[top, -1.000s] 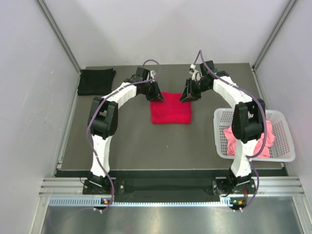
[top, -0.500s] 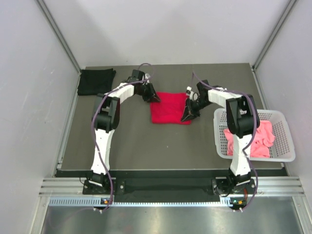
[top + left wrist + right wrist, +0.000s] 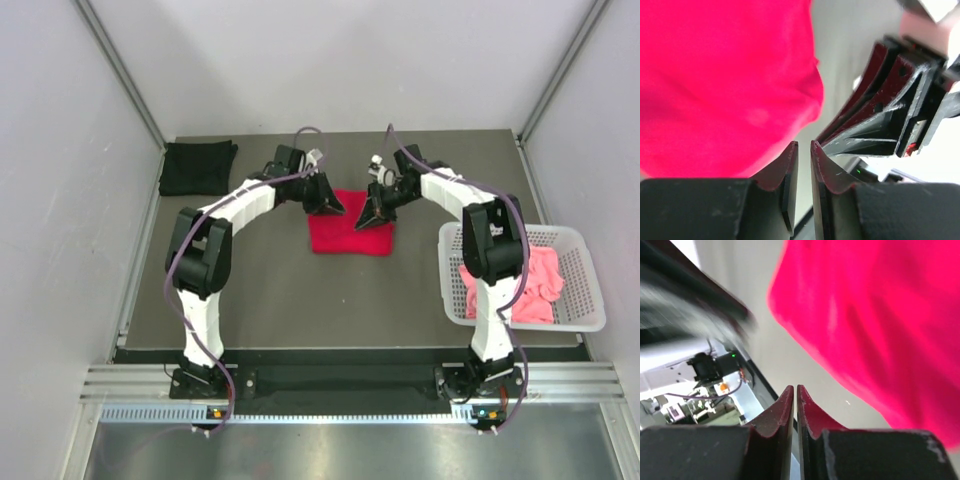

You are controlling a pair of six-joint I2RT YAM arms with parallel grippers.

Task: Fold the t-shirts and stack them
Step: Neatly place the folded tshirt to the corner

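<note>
A bright red t-shirt (image 3: 345, 238) lies folded into a flat rectangle at the middle of the table. It fills the upper left of the left wrist view (image 3: 715, 75) and the upper right of the right wrist view (image 3: 890, 315). My left gripper (image 3: 332, 205) hovers at its far left corner, jaws a narrow slit apart (image 3: 804, 145) and empty. My right gripper (image 3: 366, 220) hangs over the far right part, shut (image 3: 795, 387) on nothing. A folded black t-shirt (image 3: 198, 167) lies at the far left corner. A salmon pink t-shirt (image 3: 532, 285) sits crumpled in the basket.
The white lattice basket (image 3: 590, 300) stands at the table's right edge, next to the right arm's upright link. In the left wrist view the right gripper's dark fingers (image 3: 875, 115) are close by on the right. Grey walls enclose the table on three sides.
The right gripper closed and moved from the shirt's right edge left over the cloth. The left gripper shifted slightly right. The red shirt stayed flat.
</note>
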